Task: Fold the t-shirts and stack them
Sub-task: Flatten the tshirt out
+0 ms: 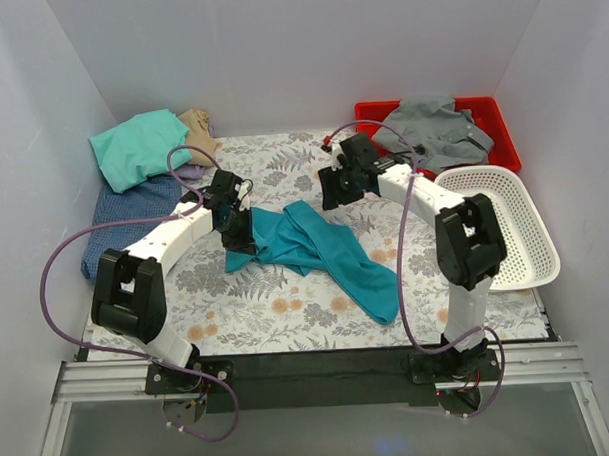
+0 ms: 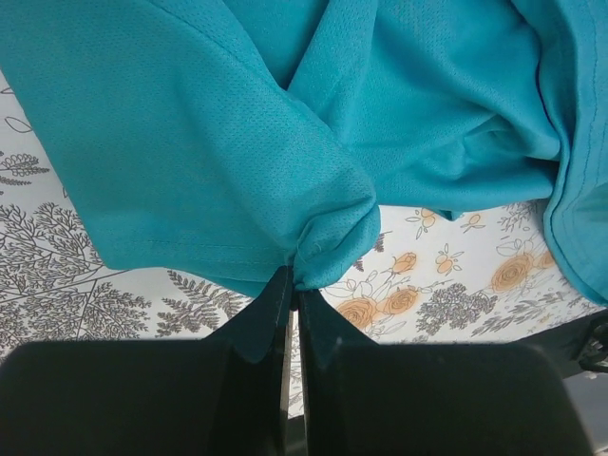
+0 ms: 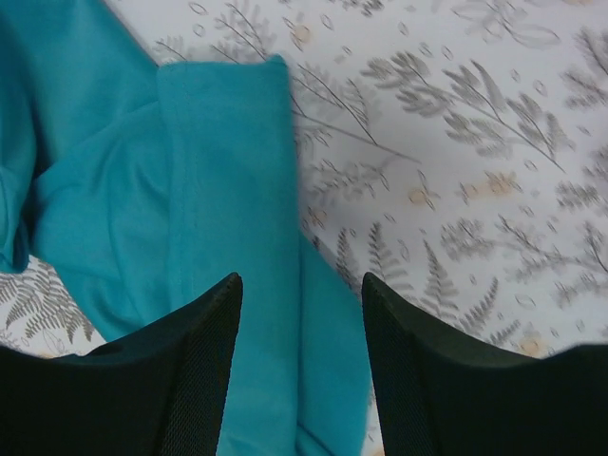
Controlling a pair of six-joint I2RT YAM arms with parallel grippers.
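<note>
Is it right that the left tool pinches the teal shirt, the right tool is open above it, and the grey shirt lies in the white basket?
Not quite: the top view shows the grey shirt in the red tray, not the white basket. The left tool does pinch the teal shirt, and the right tool is open above it.

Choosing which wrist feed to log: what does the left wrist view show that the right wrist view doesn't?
Only the left wrist view: the left end effector shut on a pinched bunch of the teal shirt. Only the right wrist view: the right end effector, open, jaws apart over the shirt's edge, gripping nothing. Both: the teal shirt lying on the floral tablecloth.
</note>
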